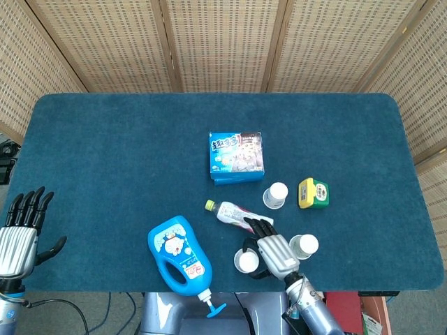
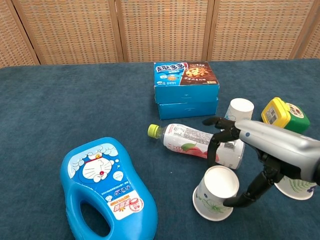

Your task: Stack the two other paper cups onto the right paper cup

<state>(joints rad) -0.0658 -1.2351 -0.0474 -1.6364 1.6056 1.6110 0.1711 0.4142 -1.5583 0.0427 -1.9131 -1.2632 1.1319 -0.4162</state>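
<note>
Three white paper cups stand near the table's front right. The far cup is upright by the yellow tub. Partly behind my right arm is the right cup. The near cup stands upright, and my right hand grips it, fingers behind its far side and thumb against its right side. My left hand hangs open over the table's left front corner, holding nothing.
A lying drink bottle touches my right fingers. A blue box sits behind it. A yellow-green tub stands right of the far cup. A big blue detergent bottle lies front left.
</note>
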